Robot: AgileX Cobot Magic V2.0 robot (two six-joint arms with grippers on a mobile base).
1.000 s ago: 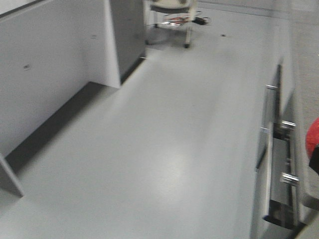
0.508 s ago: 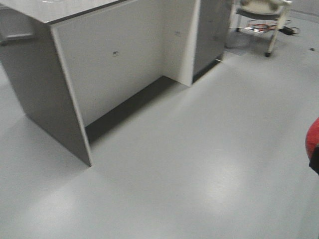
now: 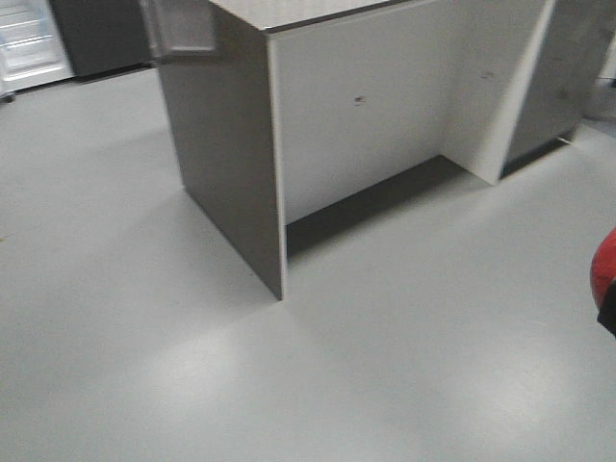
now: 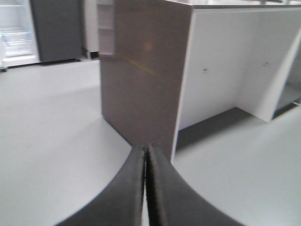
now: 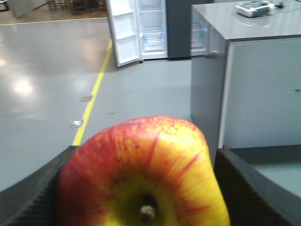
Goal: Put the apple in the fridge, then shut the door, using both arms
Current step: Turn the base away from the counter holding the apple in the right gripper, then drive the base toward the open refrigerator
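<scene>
My right gripper [image 5: 143,188] is shut on the apple [image 5: 141,165], red with a yellow patch around the stem, which fills the lower right wrist view. The apple's red edge also shows at the right border of the front view [image 3: 604,279]. The fridge [image 5: 151,28] stands far off across the floor, open, with a white inside and blue-marked shelves. Its door [image 5: 123,35] is swung open on the left, white lining facing me. The fridge also shows small at the top left of the front view [image 3: 29,43] and of the left wrist view [image 4: 16,37]. My left gripper [image 4: 145,155] is shut and empty.
A grey-sided counter [image 3: 231,164] with white panels stands close ahead, to the right of the fridge; it also shows in the left wrist view [image 4: 141,70] and the right wrist view [image 5: 254,70]. A small device [image 5: 254,7] lies on its top. A yellow line [image 5: 94,89] runs along the floor.
The front view has swung left: the counter has shifted right across the frame and the fridge has come into view at top left. The apple stays at the right edge.
</scene>
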